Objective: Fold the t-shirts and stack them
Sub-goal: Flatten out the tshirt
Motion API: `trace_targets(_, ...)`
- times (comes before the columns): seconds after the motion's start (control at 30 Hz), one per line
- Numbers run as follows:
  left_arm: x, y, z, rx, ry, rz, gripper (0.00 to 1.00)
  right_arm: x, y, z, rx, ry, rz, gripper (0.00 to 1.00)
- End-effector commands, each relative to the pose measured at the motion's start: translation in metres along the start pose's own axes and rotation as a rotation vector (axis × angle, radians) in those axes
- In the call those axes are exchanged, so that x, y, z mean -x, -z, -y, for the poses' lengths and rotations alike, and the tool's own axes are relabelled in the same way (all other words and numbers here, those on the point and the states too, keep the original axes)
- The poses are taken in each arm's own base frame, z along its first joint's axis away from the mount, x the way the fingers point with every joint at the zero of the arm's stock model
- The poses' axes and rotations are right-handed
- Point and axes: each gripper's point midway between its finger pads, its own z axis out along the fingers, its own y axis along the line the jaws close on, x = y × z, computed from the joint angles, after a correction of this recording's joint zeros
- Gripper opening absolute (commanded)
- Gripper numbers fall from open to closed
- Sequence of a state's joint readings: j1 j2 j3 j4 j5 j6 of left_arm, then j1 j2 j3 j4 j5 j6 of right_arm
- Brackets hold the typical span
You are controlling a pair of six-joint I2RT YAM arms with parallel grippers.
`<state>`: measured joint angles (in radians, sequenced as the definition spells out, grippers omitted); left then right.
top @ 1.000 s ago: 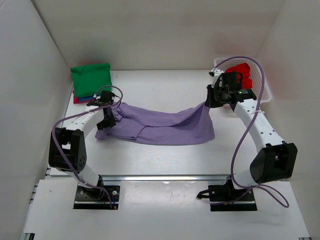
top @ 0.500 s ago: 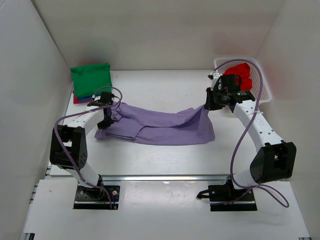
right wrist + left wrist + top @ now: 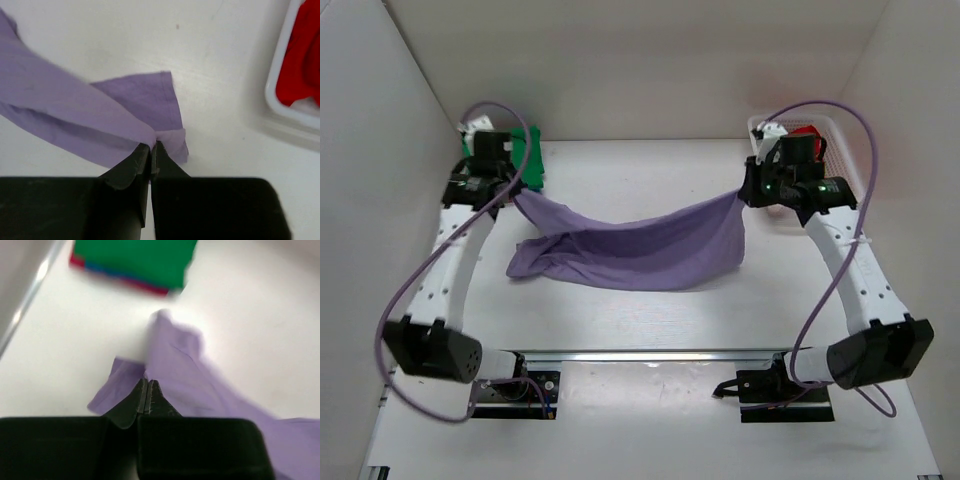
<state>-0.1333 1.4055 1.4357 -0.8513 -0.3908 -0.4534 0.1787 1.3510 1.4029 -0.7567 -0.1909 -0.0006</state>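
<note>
A lavender-purple t-shirt [image 3: 640, 245] hangs stretched between both arms, its middle sagging onto the table. My left gripper [image 3: 513, 190] is shut on the shirt's left end [image 3: 170, 355], lifted above the table. My right gripper [image 3: 744, 192] is shut on the right end [image 3: 100, 120], also raised. A folded stack with a green t-shirt [image 3: 532, 155] on top lies at the back left; in the left wrist view the green t-shirt [image 3: 135, 257] covers blue and red layers. A red t-shirt [image 3: 807, 135] lies in the basket.
The white lattice basket [image 3: 850, 180] stands at the back right, close behind my right arm; its rim [image 3: 280, 75] shows in the right wrist view. White walls close in the table on the left, back and right.
My left gripper closed on the shirt's left end and rose toward the back left. The right gripper lifted its end too, so the shirt now hangs between them.
</note>
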Motion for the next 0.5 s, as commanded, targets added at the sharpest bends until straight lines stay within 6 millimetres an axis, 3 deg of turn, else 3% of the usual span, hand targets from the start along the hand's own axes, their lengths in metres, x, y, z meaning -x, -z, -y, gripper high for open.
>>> trace_targets(0.0, 0.063, 0.087, -0.012, -0.074, 0.099, 0.187, 0.0, 0.063, 0.063, -0.02, 0.013, 0.032, 0.231, 0.0)
trace_targets(0.03, 0.077, 0.11, -0.017, -0.094, 0.13, 0.243, 0.0, 0.081, 0.082, -0.029, 0.025, 0.045, 0.296, 0.0)
trace_targets(0.17, 0.122, 0.19, -0.035, -0.163, 0.226, 0.444, 0.0, 0.115, 0.135, -0.048, 0.083, 0.041, 0.44, 0.0)
trace_targets(0.27, 0.134, 0.226, -0.032, -0.198, 0.238, 0.504, 0.0, 0.132, 0.173, -0.062, 0.148, 0.06, 0.512, 0.0)
trace_targets(0.4, 0.148, 0.242, -0.027, -0.245, 0.259, 0.54, 0.0, 0.141, 0.181, -0.055, 0.155, 0.054, 0.524, 0.0)
trace_targets(0.47, 0.154, 0.225, -0.012, -0.246, 0.232, 0.51, 0.0, 0.139, 0.159, -0.045, 0.156, 0.035, 0.47, 0.0)
